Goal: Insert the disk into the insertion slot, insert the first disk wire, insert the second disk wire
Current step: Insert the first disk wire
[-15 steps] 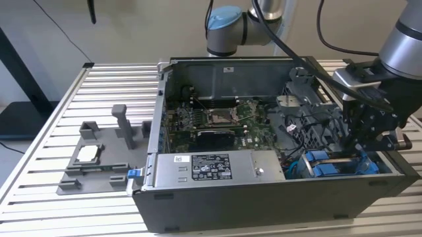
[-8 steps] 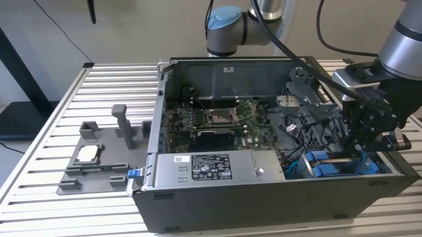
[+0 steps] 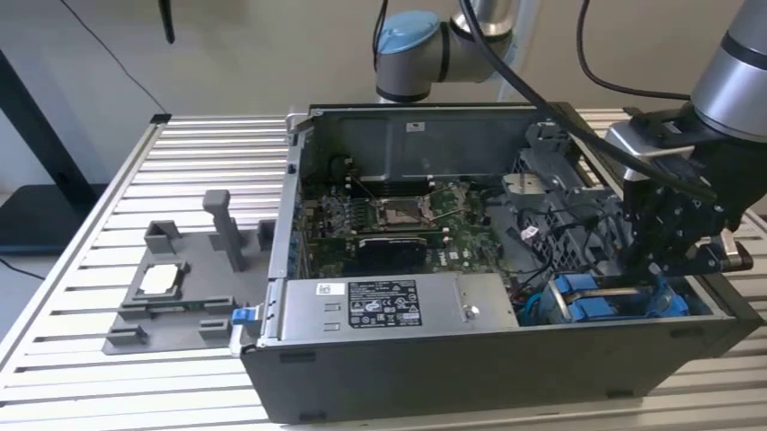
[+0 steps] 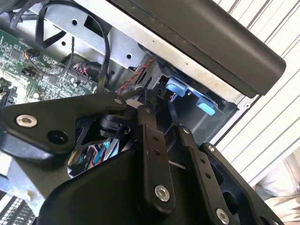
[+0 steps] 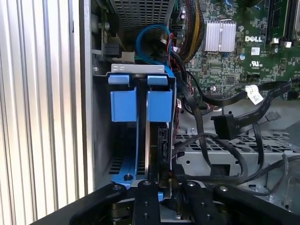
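The disk (image 5: 161, 146) stands edge-on, seemingly lengthwise down the insertion slot (image 5: 101, 140)

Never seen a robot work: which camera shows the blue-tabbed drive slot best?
The first wrist view: the insertion slot faces the camera, blue pieces plain. The exterior view shows it small, at the case corner; the second wrist view, two blue pieces.

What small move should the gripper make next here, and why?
Probably a short push deeper into the grey metal drive bay. In the first wrist view the silver-grey hard drive in its bright blue plastic carrier stands edge-on inside it, the gripper sits at the drive's near end, and a black wire connector lies unplugged beside the bay.
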Robot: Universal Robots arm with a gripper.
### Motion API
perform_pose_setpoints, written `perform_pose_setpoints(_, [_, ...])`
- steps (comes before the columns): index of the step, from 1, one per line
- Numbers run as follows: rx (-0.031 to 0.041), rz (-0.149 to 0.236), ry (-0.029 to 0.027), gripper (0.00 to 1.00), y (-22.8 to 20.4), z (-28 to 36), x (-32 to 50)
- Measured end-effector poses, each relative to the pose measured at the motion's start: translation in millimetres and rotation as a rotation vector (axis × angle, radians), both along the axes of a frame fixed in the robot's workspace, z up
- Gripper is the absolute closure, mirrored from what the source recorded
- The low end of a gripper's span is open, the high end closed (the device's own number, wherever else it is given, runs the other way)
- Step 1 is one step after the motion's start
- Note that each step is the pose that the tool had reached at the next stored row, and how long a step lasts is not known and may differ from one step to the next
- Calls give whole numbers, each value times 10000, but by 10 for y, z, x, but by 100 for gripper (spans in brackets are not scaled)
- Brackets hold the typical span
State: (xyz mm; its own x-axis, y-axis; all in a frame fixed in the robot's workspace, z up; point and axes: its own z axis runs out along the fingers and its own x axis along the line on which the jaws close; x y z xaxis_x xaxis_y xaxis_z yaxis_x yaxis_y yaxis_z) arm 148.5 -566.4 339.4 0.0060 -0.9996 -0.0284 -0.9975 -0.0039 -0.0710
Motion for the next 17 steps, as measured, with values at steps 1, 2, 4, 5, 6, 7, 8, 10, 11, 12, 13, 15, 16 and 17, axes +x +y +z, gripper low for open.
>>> perform_pose_setpoints(1, [-3, -6, 0, 73, 0, 12, 0])
perform_pose_setpoints(2, [0, -14, 0, 73, 0, 22, 0])
perform_pose_setpoints(4, [-3, -29, -1, 73, 0, 50, -1])
perform_pose_setpoints(5, [2, -32, -1, 73, 0, 59, -1])
perform_pose_setpoints(6, [7, -37, -1, 73, 0, 60, -1])
perform_pose_setpoints(7, [7, -44, 0, 73, 0, 63, -1])
perform_pose_setpoints(8, [7, -52, 0, 73, 0, 65, -1])
perform_pose_setpoints(10, [6, -53, 0, 73, 0, 66, -1])
perform_pose_setpoints(11, [5, -54, 0, 73, 0, 66, -1])
perform_pose_setpoints(12, [5, -54, 0, 73, 0, 66, -1])
perform_pose_setpoints(13, [5, -54, 0, 73, 0, 66, -1])
perform_pose_setpoints(15, [6, -54, 5, 73, 0, 66, -2])
perform_pose_setpoints(16, [10, -55, 14, 73, 0, 68, -2])
perform_pose_setpoints(17, [18, -55, 27, 73, -1, 70, -2])
